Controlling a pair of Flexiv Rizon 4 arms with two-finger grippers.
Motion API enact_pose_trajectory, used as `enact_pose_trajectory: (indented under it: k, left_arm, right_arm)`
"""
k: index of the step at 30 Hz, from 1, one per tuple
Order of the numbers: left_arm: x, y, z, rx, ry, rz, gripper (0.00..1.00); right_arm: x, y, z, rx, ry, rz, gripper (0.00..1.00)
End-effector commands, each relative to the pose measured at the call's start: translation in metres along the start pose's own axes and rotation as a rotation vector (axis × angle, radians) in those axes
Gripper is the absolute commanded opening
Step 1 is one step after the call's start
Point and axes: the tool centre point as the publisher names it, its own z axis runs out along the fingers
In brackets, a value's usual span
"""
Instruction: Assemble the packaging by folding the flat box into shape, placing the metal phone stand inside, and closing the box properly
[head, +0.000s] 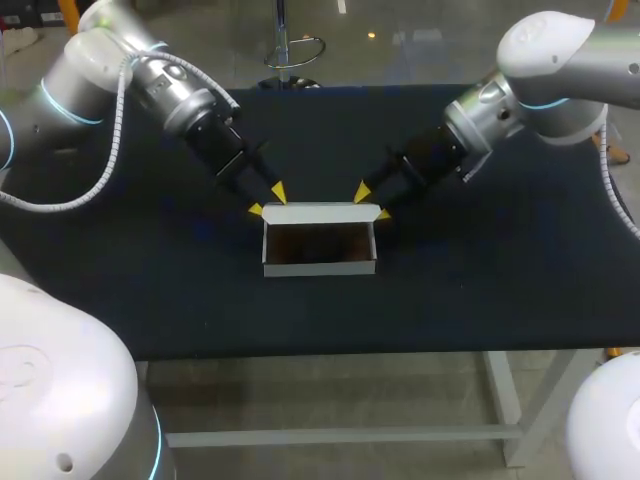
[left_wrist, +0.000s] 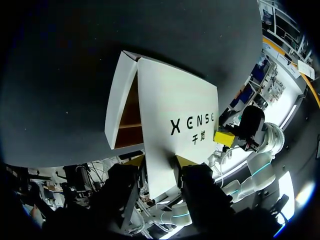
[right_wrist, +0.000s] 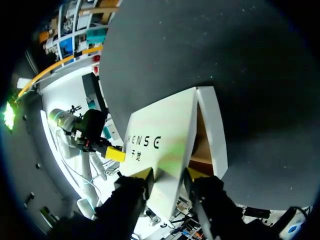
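The only print I can see is on the white box (left_wrist: 175, 100): one row of black capital letters with two smaller characters beneath. It sits on the flat panel just ahead of the left tool (left_wrist: 160, 161), and just ahead of the right tool (right_wrist: 169, 174).

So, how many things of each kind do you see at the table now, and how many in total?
White box: 1
Tools: 2, the left tool and the right tool
Black table: 1
Total: 4
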Motion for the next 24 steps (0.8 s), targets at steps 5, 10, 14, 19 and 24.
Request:
enact_pose_trajectory:
  k: [5,10,14,19,24]
  left_arm:
    - [0.000,-0.001,0.007,0.005,0.000,-0.002,0.36]
    - [-0.004,-0.001,0.010,0.001,-0.005,0.001,0.37]
    - [-0.008,-0.001,0.012,0.001,-0.006,0.006,0.37]
    - [-0.012,-0.001,0.017,0.005,-0.031,0.014,0.38]
    - [-0.014,-0.001,0.019,0.013,-0.042,0.026,0.38]
  right_arm:
    - [-0.001,0.003,0.006,0.014,-0.002,-0.003,0.43]
    - [-0.004,0.003,0.008,0.015,-0.006,-0.002,0.43]
    - [-0.007,0.002,0.011,0.015,-0.011,-0.005,0.43]
    - [-0.010,0.000,0.015,0.014,-0.020,-0.011,0.44]
    - [-0.013,0.001,0.018,0.017,-0.025,-0.013,0.43]
